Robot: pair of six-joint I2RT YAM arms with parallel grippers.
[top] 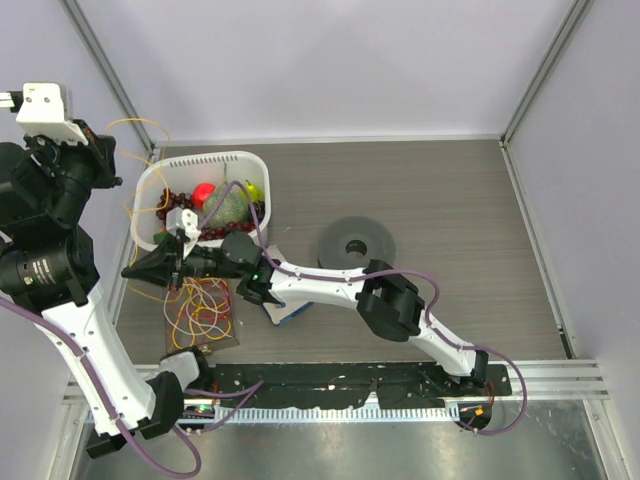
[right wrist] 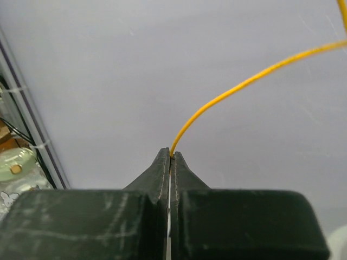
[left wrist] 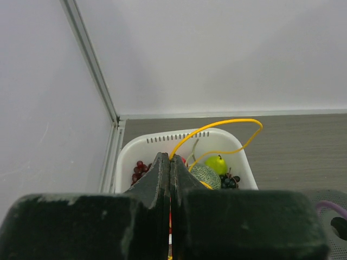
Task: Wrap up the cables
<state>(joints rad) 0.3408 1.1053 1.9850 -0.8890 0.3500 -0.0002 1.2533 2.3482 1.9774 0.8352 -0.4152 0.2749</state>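
Observation:
The thin yellow-orange wire (top: 205,305) lies partly in a loose tangle on the table at front left, with strands rising to both grippers. My left gripper (top: 108,168) is raised by the left wall and is shut on the wire (left wrist: 227,121), which loops out over the basket. My right gripper (top: 130,271) reaches left in front of the basket, pointing at the left wall. It is shut on the wire (right wrist: 244,83), which curves up and right from its tips (right wrist: 171,153). The dark grey round spool (top: 356,243) lies flat mid-table, apart from both grippers.
A white basket (top: 245,160) of toy fruit stands at the back left; it also shows in the left wrist view (left wrist: 162,138). A blue object (top: 287,313) lies under the right arm. The enclosure's left wall is close to both grippers.

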